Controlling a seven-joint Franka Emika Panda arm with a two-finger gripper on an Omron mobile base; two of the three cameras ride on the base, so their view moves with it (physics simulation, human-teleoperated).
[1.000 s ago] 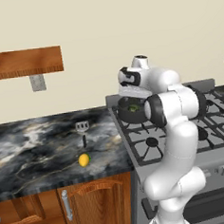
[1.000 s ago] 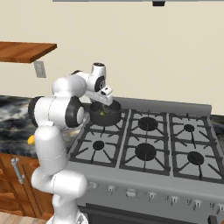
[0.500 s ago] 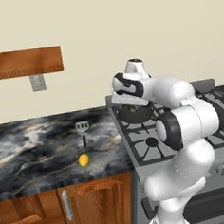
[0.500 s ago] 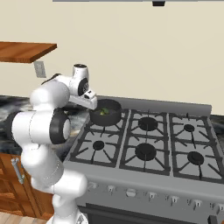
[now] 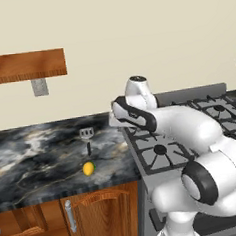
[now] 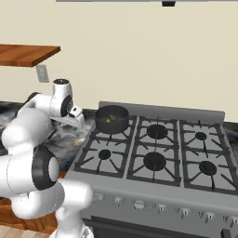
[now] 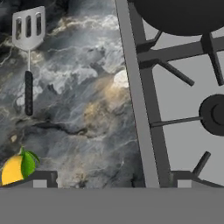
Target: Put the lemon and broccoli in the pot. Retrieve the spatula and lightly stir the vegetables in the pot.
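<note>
Since a second ago the arm has swung left, off the pot [image 6: 112, 119] and out toward the marble counter [image 5: 38, 156]. The pot sits on the stove's [image 6: 153, 153] rear left burner with the broccoli [image 6: 110, 119] already inside. The spatula [image 7: 28, 52] lies flat on the counter, and the lemon [image 7: 16, 168] rests just beyond its handle end, near the counter's front edge. The gripper [image 6: 74, 120] hovers with its jaws spread wide and empty (nothing between them). The lemon is round, so an off-centre pinch could roll it over the edge.
</note>
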